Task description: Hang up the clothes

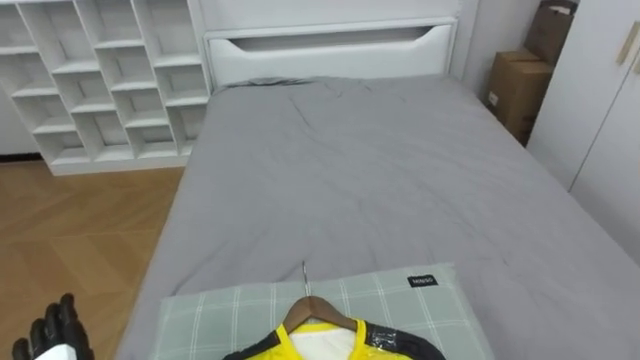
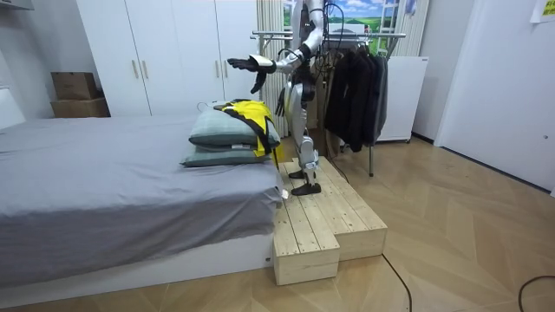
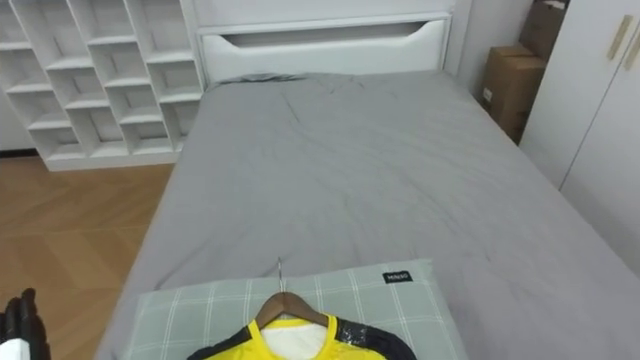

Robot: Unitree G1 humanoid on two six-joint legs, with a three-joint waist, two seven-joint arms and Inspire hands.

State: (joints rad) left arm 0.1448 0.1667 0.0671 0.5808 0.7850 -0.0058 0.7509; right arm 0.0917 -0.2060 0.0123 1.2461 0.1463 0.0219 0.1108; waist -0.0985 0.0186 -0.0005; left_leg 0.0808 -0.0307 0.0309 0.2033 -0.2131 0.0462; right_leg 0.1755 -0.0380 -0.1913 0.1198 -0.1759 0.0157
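Note:
A yellow and black garment [image 1: 322, 343] on a wooden hanger [image 1: 318, 309] lies on a pale green checked pillow [image 1: 400, 300] at the near end of the bed; the hanger's metal hook points toward the headboard. In the room view the garment [image 2: 247, 117] rests on top of two stacked pillows [image 2: 217, 143]. My left hand [image 1: 55, 330] is raised at the lower left, beside the bed and apart from the garment, its fingers straight and holding nothing. In the room view that hand [image 2: 251, 62] reaches out above the pillows. I stand on a wooden platform [image 2: 325, 221] at the foot of the bed.
The grey bed [image 1: 380, 170] stretches ahead to a white headboard [image 1: 330, 50]. White cubby shelves [image 1: 100, 80] stand on the left, cardboard boxes [image 1: 518, 90] and wardrobe doors on the right. Behind me is a clothes rack [image 2: 355, 36] with dark garments.

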